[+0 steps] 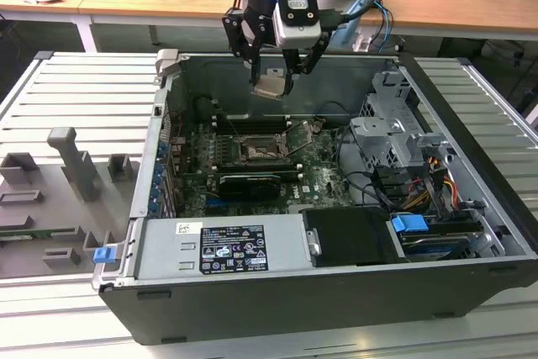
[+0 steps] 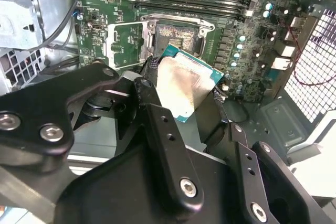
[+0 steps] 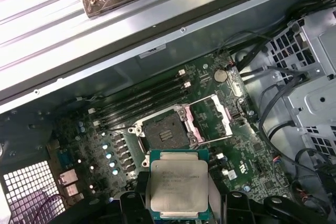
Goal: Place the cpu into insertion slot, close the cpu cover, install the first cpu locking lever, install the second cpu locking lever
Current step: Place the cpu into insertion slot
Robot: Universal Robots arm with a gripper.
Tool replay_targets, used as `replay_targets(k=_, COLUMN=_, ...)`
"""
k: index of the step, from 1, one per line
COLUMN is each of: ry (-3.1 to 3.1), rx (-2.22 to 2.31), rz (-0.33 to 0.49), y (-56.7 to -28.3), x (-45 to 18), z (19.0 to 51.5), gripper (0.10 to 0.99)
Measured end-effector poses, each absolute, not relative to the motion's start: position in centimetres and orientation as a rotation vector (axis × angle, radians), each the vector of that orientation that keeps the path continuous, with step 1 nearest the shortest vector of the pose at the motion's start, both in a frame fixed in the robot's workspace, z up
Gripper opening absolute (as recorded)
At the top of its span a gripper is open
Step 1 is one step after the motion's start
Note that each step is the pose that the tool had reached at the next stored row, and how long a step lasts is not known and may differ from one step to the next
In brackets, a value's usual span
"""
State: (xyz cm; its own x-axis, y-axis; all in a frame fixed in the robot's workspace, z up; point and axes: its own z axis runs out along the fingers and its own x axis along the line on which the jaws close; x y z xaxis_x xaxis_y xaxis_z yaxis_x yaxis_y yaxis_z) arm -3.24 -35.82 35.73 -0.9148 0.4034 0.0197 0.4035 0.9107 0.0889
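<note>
My gripper (image 1: pixel 271 80) hangs above the open computer case, shut on the cpu (image 1: pixel 271 87). The cpu (image 3: pixel 177 189) is a flat pale square chip on a green base, pinched at two opposite edges by the black fingers (image 3: pixel 132 203). In the second wrist view the cpu (image 2: pixel 185 85) sits tilted between the fingers (image 2: pixel 148 94). Below it on the green board lies the insertion slot (image 3: pixel 166 131), dark, bare and silver-rimmed. The insertion slot (image 2: pixel 176 35) has the cpu cover (image 2: pixel 124 43) swung open beside it. In the exterior view the insertion slot (image 1: pixel 261 150) is well below the gripper.
Long black memory slots (image 3: pixel 137 99) run along one side of the socket. A drive cage (image 1: pixel 393 128) with cables stands at the exterior view's right, and a power supply (image 1: pixel 223 250) at the front. A grey fixture tray (image 1: pixel 63 199) lies left of the case.
</note>
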Motion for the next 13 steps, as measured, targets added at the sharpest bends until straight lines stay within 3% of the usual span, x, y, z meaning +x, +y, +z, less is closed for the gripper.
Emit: replay_targets(k=13, ry=-3.049, rx=-0.753, rz=-0.143, y=-35.82, x=-3.24, z=35.61, gripper=0.529)
